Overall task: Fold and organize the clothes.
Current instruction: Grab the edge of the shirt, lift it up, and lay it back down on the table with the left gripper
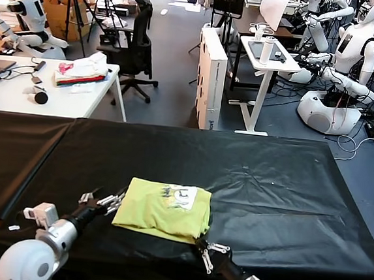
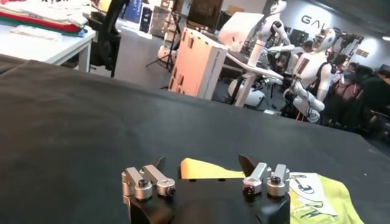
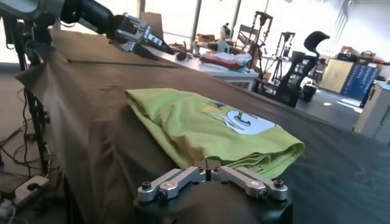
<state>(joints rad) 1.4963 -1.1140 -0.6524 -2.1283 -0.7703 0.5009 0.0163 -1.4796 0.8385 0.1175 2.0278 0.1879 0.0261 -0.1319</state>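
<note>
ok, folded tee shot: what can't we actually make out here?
- T-shirt underside and inner folds: hidden by its own top layer, all views.
- Whether the shut right gripper pinches cloth: head view too small, right wrist view unclear.
- White print: too small to read.
- Open left gripper: left wrist view cuts off most of the shirt, so contact at that edge is unclear.

Even, bright indoor light; windows (image 3: pixel 183 18) glare white in the right wrist view. The black bench (image 1: pixel 287 188) shows faint sheen, soft shadows, slightly blurred background.
</note>
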